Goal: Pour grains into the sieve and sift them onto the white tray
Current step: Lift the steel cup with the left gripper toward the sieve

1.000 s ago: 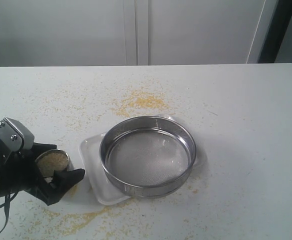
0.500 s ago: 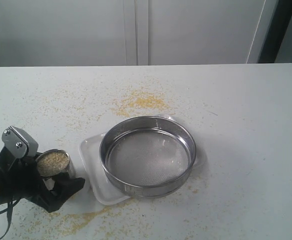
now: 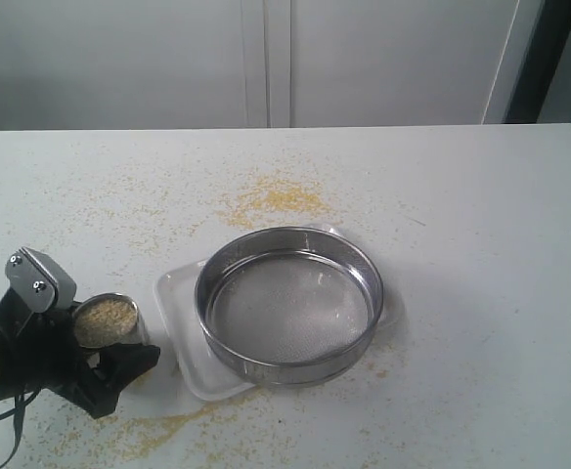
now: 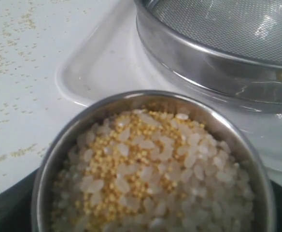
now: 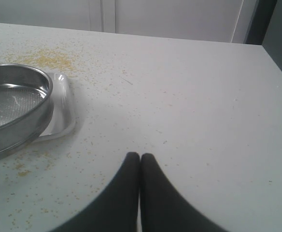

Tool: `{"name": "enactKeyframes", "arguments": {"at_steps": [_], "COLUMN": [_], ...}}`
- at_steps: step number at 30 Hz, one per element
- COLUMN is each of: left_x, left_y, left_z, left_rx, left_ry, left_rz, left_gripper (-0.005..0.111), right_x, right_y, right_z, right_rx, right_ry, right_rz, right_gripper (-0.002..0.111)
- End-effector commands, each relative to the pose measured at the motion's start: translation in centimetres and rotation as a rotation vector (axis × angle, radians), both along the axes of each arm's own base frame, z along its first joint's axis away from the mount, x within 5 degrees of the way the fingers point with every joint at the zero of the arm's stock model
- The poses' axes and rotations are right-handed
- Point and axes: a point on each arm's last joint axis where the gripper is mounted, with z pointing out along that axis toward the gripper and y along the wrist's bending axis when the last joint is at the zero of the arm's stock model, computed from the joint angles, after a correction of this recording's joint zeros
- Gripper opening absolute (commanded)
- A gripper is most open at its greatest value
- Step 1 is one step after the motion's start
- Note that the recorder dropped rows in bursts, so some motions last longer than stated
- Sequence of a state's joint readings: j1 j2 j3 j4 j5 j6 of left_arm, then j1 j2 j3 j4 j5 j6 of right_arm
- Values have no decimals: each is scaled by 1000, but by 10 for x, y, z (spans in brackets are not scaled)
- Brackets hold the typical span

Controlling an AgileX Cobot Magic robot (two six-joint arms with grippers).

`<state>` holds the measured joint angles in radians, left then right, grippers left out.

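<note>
- The desk is strewn with spilled yellow meal, thickest at 12 o'clock from the sieve.
- The white tray lies flat under the sieve, its rim showing at 9 o'clock.
- The sieve rests on that tray with its mesh bare, so nothing is poured yet.
- Your left hand brackets the steel cup at 8 o'clock from the sieve. Its fingers press the wall.
- Your right hand has its fingers pressed together, holds nothing, and is apart from the sieve.
- The steel cup stands upright, brimful of grains.
- You look to be at the pick-up. Next, keep gripping firmly, lift level, carry towards 3 o'clock over the rim, and tilt slowly.
</note>
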<state>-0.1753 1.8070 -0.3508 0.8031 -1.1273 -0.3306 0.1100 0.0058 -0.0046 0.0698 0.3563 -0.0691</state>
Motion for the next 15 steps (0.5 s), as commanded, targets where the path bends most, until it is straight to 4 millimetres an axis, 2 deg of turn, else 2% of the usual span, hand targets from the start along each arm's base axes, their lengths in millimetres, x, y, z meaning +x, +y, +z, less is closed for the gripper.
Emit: {"name": "enactKeyframes", "arguments": {"at_steps": [1,15], "left_x": [-1,-11], "left_y": [3,8], "left_z": [4,65], "left_rx": [23,-59], "left_ry": [28,-37], "left_rz": [30,115], "left_gripper": [0,0], "right_x": [0,0], "right_y": [-1,-1], "right_z": [-1,-1], "right_rx": [-4,-4], "right_ry": [-8,-8], "right_rz": [-8,-8], "right_gripper": [0,0]}}
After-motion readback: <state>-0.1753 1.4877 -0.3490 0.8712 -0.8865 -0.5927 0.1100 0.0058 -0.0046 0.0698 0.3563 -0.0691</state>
